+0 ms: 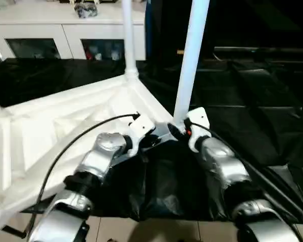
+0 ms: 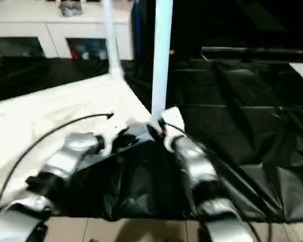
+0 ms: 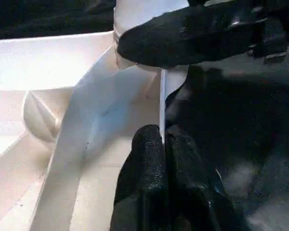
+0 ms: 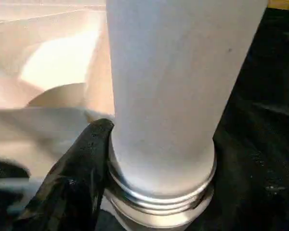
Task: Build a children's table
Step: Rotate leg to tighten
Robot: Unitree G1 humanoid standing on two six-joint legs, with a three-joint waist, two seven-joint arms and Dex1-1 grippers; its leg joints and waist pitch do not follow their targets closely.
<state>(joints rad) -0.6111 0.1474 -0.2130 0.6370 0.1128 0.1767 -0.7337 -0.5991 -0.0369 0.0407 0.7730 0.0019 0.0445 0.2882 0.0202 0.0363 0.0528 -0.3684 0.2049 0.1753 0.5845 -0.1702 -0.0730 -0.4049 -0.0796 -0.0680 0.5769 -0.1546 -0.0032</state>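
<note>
Left eye view: the white table top (image 1: 65, 126) lies upside down on a black sheet (image 1: 252, 116), its ribbed underside facing up. One white leg (image 1: 129, 40) stands upright in the far corner socket. A second, thicker-looking white leg (image 1: 192, 55) stands upright at the near right corner of the top, closest to the robot. The right gripper (image 1: 179, 130) sits at the base of this leg, and the left gripper (image 1: 150, 140) rests just beside it against the same corner. A white cabinet (image 1: 65, 35) with glass doors stands behind the sheet.

Right eye view: the same scene, with both silver forearms reaching to the near corner where the leg (image 2: 161, 55) rises.

Left wrist view: the left gripper (image 3: 163, 139) is pinched closed on the thin edge wall of the table top (image 3: 62, 159) at the corner. Just beyond, a black finger of the right gripper (image 3: 183, 33) lies across the base of the leg (image 3: 139, 9).

Right wrist view: the leg (image 4: 173, 86) stands close in front, its ringed lower end meeting the corner socket (image 4: 159, 216). One black finger (image 4: 82, 168) touches the leg's side near its base; the other finger is hidden, so whether the hand is gripping cannot be told.
</note>
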